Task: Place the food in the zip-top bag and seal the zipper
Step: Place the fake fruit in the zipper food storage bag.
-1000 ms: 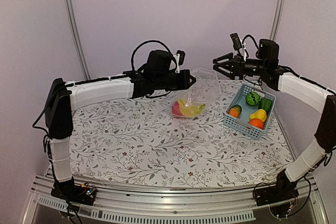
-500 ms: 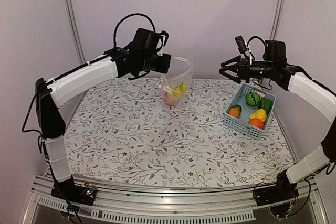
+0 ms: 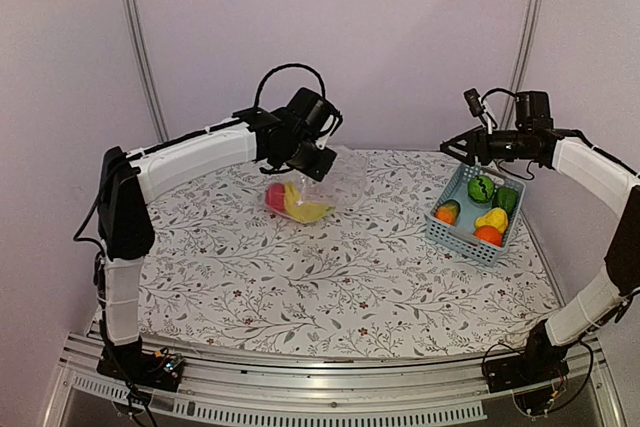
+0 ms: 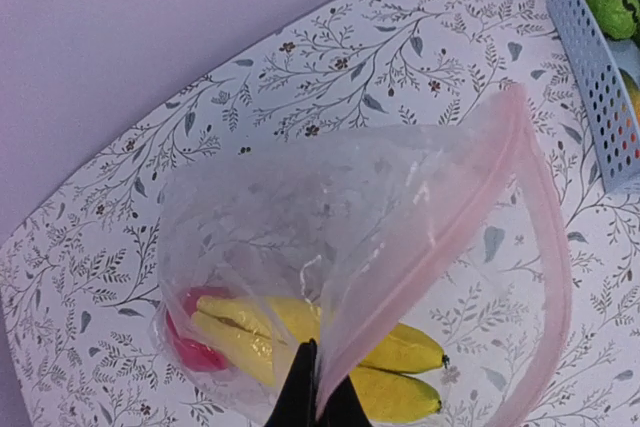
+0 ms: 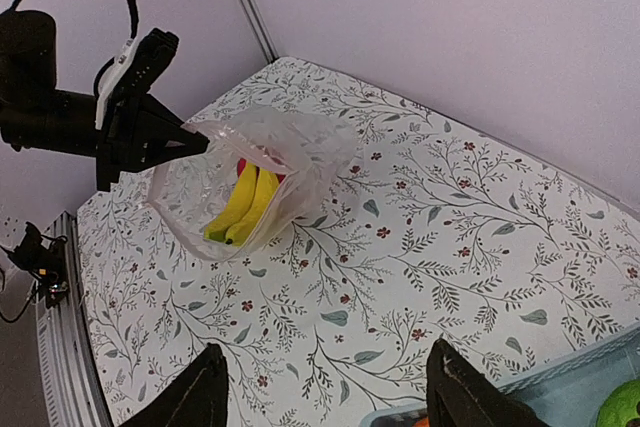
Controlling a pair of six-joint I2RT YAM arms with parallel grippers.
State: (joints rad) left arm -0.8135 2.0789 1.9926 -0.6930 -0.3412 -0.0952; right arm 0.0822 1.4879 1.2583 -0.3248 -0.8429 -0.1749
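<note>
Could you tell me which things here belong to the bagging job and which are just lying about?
Job: zip-top bag; bananas and red piece inside it; unbagged toy food; left gripper pinching the bag.
Just lying about: blue basket; floral tablecloth.

zip-top bag (image 4: pixel 300 197): clear plastic film, crinkled, glossy
bananas (image 4: pixel 400 352): smooth, shiny plastic
basket (image 3: pixel 460 239): slotted plastic, matt

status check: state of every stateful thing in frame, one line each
Clear plastic zip-top bag: mouth open, pinched at the rim.
Pink zipper strip: unsealed.
Yellow toy bananas: inside the bag.
Red toy piece: inside the bag, beside the bananas.
Light-blue slotted plastic basket: holding green, yellow and orange toy pieces.
Left hand: shut on the bag's rim.
Right hand: open, empty.
</note>
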